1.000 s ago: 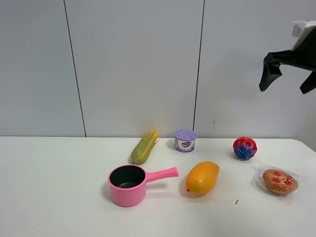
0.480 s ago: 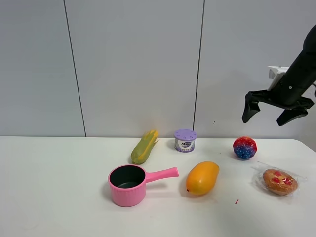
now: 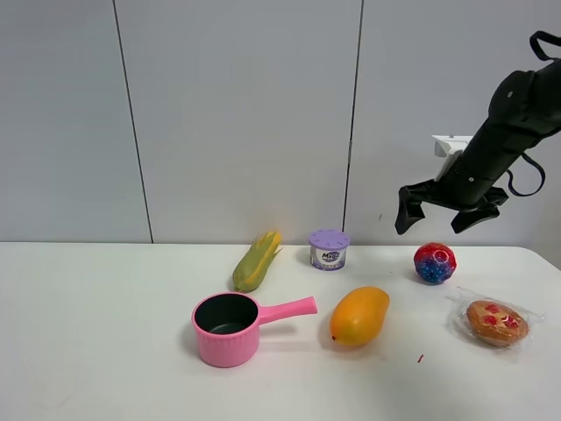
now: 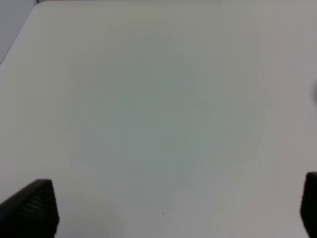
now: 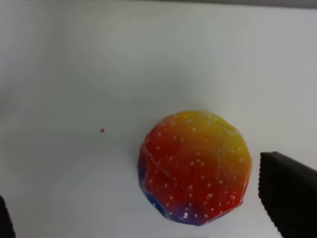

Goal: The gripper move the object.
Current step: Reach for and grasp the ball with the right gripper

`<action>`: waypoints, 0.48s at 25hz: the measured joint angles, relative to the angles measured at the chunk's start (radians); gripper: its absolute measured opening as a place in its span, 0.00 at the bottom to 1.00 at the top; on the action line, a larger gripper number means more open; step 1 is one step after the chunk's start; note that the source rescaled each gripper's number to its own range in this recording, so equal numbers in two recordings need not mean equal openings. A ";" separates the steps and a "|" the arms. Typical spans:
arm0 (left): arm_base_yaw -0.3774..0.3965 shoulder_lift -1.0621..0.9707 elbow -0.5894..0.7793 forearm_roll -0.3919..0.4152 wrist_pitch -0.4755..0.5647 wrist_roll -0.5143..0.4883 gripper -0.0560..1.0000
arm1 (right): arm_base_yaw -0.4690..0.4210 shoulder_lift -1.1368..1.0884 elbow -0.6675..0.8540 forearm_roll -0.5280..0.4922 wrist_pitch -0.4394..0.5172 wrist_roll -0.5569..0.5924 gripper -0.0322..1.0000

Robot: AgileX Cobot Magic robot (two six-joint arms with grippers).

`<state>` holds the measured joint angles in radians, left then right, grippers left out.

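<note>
The object is a small bumpy red-and-blue ball (image 3: 435, 262) that sits on the white table (image 3: 105, 351) at the back right. My right gripper (image 3: 432, 224) is a black claw on a dark arm. It hangs open just above the ball, apart from it. In the right wrist view the ball (image 5: 194, 166) looks red, yellow and blue, and it lies between the spread fingertips (image 5: 287, 198) of the gripper (image 5: 146, 208). The left gripper (image 4: 171, 206) is open and empty over bare table, and it is out of the exterior view.
A pink saucepan (image 3: 226, 327) stands at the centre front with its handle pointing right. An orange-yellow mango (image 3: 359, 315) lies beside it. A corn cob (image 3: 256, 260) and a purple tub (image 3: 329, 249) are at the back. A wrapped pastry (image 3: 496, 322) lies at the right edge.
My right gripper has come down from the top right corner and moved left, and it is now just above the ball. The objects on the table have not moved.
</note>
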<state>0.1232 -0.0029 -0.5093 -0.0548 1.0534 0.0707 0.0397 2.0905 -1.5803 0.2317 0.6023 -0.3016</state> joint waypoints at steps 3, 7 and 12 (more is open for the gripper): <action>0.000 0.000 0.000 0.000 0.000 0.000 1.00 | 0.000 0.020 0.000 -0.036 -0.001 0.000 1.00; 0.000 0.000 0.000 0.000 0.000 0.000 1.00 | 0.000 0.030 0.000 -0.097 -0.008 -0.001 1.00; 0.000 0.000 0.000 0.000 0.000 0.000 1.00 | 0.000 0.048 0.000 -0.165 -0.023 -0.001 1.00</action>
<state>0.1232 -0.0029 -0.5093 -0.0548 1.0534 0.0704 0.0397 2.1383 -1.5803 0.0670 0.5797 -0.3023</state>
